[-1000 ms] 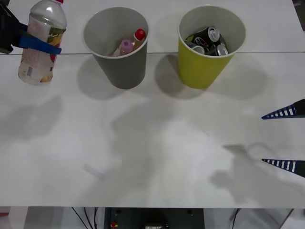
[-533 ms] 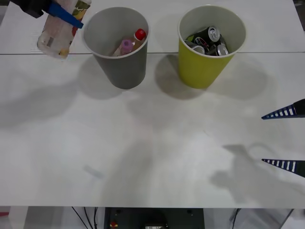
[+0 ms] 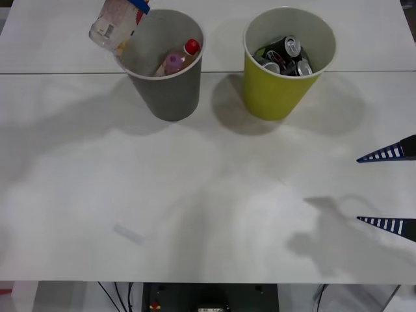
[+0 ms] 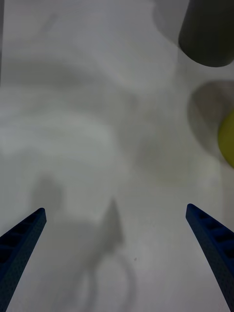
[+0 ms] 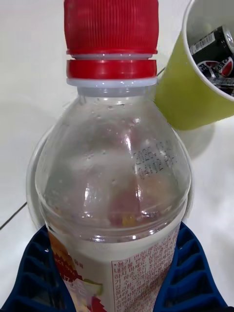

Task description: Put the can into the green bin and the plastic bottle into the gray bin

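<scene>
From the front, the left gripper [image 3: 138, 5] holds the bottle [image 3: 116, 25] tilted over the far-left rim of the gray bin [image 3: 162, 62], which holds two bottles; the green bin [image 3: 286, 65] holds cans. The right gripper [image 3: 387, 190] hovers spread wide at the right edge. Its wrist view shows blue fingers [image 4: 22, 243] wide apart above the table [image 4: 97, 122]. The left wrist view shows fingers [image 5: 34, 273] clamping the bottle [image 5: 114, 170].
</scene>
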`<action>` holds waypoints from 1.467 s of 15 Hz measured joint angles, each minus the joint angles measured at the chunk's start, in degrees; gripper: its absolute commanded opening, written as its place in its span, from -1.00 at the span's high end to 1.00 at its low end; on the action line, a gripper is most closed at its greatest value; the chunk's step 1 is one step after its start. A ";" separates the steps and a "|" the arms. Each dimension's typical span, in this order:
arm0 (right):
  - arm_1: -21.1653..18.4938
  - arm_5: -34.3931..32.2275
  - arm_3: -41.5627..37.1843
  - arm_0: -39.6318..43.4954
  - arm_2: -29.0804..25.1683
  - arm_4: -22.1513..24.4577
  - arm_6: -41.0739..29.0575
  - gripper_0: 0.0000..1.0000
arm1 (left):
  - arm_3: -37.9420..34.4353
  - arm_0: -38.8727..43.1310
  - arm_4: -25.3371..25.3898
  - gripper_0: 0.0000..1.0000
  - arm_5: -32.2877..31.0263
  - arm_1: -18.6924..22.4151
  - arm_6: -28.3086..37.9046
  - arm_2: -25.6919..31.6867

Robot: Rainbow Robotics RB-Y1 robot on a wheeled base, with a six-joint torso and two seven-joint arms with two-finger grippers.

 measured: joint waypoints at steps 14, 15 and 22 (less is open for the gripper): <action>0.00 0.00 0.00 0.00 0.00 0.00 0.00 -1.00 | 4.81 -0.94 -1.52 -1.00 2.94 -2.51 -0.60 0.08; 0.00 0.00 0.00 0.00 0.00 0.00 0.00 -1.00 | 4.36 0.00 1.02 -1.00 2.75 -0.85 -1.55 0.08; 0.00 0.00 0.01 0.00 0.00 0.00 0.00 -1.00 | -15.15 23.09 15.86 -1.00 4.76 13.58 -8.57 11.00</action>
